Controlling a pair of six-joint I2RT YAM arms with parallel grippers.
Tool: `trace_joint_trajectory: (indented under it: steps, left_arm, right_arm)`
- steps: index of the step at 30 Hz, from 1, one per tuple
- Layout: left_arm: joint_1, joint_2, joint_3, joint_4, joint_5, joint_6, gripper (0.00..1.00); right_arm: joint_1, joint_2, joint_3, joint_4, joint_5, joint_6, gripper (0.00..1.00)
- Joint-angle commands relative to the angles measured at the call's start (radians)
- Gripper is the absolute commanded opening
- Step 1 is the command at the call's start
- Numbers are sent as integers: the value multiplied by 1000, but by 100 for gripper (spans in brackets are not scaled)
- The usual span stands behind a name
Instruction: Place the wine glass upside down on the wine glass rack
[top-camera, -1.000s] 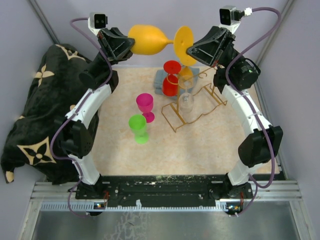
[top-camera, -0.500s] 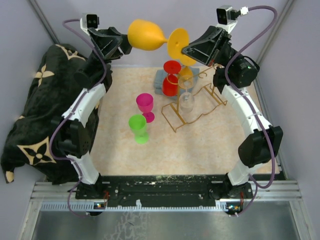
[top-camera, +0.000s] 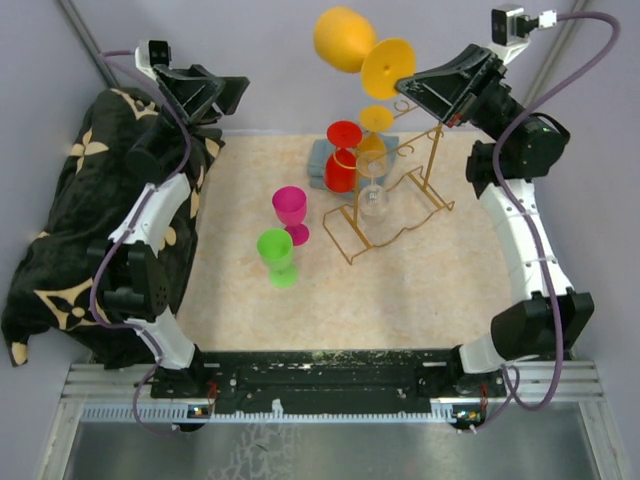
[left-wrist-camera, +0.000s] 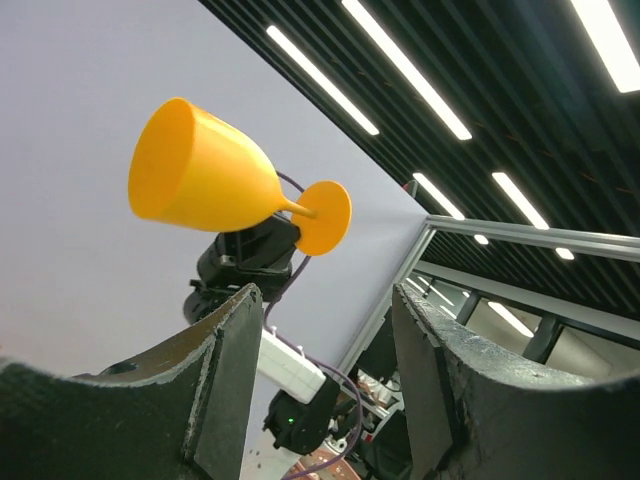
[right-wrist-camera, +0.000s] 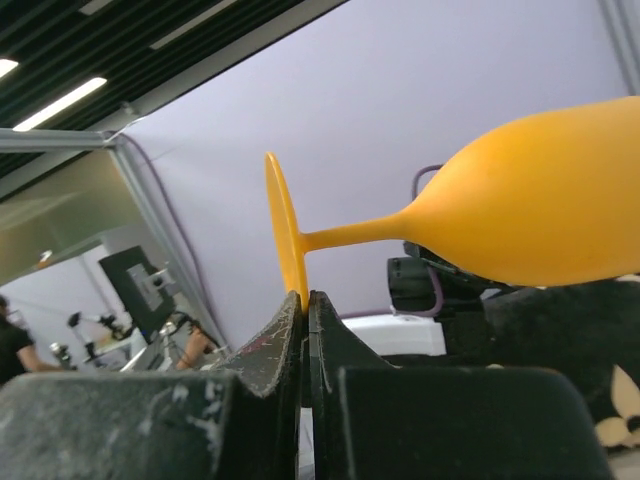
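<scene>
One arm carries now: your left gripper has let go, backing upper left; the right gripper alone clenches the wine glass foot, bound for the rack

Left arm, right arm: white tubular links alternating with rounded black joint housings; black bases.
Purple cable: one per arm, running outside the links in loose loops up to the wrist.
Wrist camera: small white box with black lens face, one above each gripper mount.
Left gripper, right gripper: black wedge-shaped bodies.
Fingers: matte black, flat inner faces, edges scuffed grey, pale scratches and specks.
</scene>
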Motion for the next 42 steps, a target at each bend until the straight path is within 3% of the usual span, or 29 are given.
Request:
trace_joint_trajectory:
  steps: [1,8,15,25,29,32,42]
  left_arm:
    - [30,-49,-51,208,57,-1,60]
    - [50,-94,-164,117,141,112,59]
    - [52,-76,-166,102,170,125,59]
    - [54,-55,-134,90,199,129,59]
    - [56,-61,-148,96,202,127,59]
    - [59,-70,-155,96,210,130,59]
    - [70,-102,-168,68,222,147,59]
  right_arm:
    - [-53,-129,-65,-191,15,-162,0]
    - [-138,-306,-97,-727,25,-539,0]
    - [-140,-419,-15,-1308,252,-938,0]
    - [-142,-429,109,-1780,557,-1093,0]
    - [-152,-396,139,-1917,603,-1083,0]
    - [-191,-378,103,-1962,540,-1044,0]
    - [-266,-401,-143,-1775,326,-857,0]
